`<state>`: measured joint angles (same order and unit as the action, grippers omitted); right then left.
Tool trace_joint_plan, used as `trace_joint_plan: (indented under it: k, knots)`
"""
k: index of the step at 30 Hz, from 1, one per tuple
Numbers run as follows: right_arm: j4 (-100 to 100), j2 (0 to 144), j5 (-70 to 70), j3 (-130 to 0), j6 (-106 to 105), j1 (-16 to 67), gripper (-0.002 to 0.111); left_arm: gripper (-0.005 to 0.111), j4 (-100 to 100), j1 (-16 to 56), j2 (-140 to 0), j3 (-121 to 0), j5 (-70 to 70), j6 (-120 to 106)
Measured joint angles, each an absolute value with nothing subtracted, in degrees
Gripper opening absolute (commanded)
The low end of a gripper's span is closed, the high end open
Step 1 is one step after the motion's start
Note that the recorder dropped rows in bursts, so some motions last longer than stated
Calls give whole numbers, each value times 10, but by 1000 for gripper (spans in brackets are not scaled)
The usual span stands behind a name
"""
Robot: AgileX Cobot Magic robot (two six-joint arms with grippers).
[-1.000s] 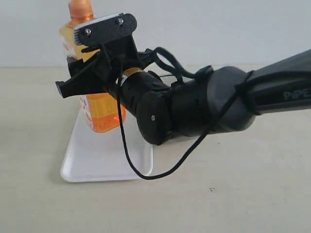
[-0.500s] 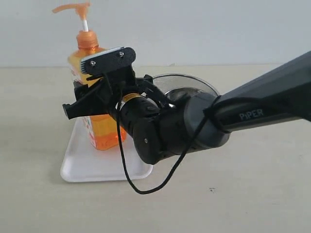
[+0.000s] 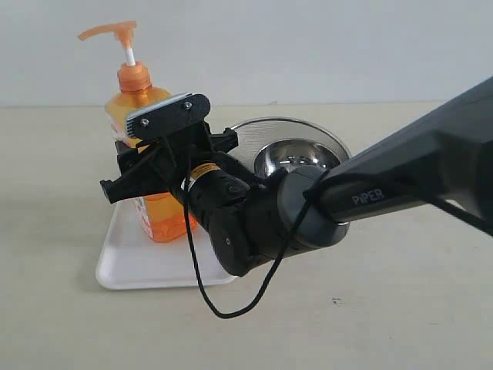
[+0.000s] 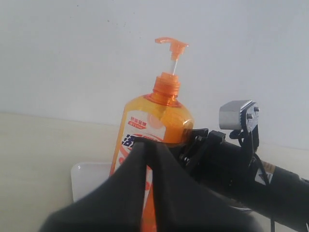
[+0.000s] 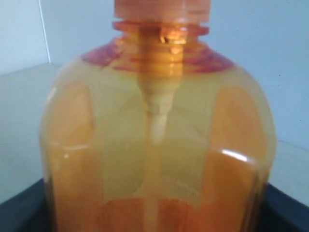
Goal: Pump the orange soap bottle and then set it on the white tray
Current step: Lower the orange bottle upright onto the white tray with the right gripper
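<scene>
Two risks. Exterior view: the right gripper (image 3: 142, 154) clasps the orange soap bottle (image 3: 163, 216), tall slick clear plastic, at the far end of the white tray (image 3: 146, 270), a matte shallow slab. A polished steel bowl (image 3: 308, 142) sits to the right. A skewed release could topple the bottle.

Left wrist view: the left gripper (image 4: 149, 147) is clenched on nothing, near the bottle.

Right wrist view: rounded glossy shoulders fill the jaws, so the grip could slip.

orange soap bottle (image 3: 163, 220) upright over white tray (image 3: 146, 266), pump head (image 3: 108, 31) raised

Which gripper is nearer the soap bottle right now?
Right. The right gripper grips the soap bottle around its body; the left gripper, shut, hangs back, pointing toward it.
</scene>
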<state>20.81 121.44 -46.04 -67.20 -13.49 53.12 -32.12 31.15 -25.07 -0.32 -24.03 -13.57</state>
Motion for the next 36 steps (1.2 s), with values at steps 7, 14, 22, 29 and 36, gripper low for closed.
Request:
trace_joint_plan:
  k: [7,14,22,29,36]
  knots:
    - [201,1217,-466,-672,-136,531,6,5,-321,311,-251,-3,-240,-136]
    - [197,1217,-459,-673,-141,531,66,5,-321,311,-251,-3,-240,-136]
    - [198,1213,-466,-679,-126,531,80,5,-321,311,-251,-3,-240,-136]
    - [202,1207,-454,-679,-120,531,80,5,-321,311,-251,-3,-240,-136]
    - [219,1162,-403,-679,-132,531,80,5,-321,311,-251,-3,-240,-136]
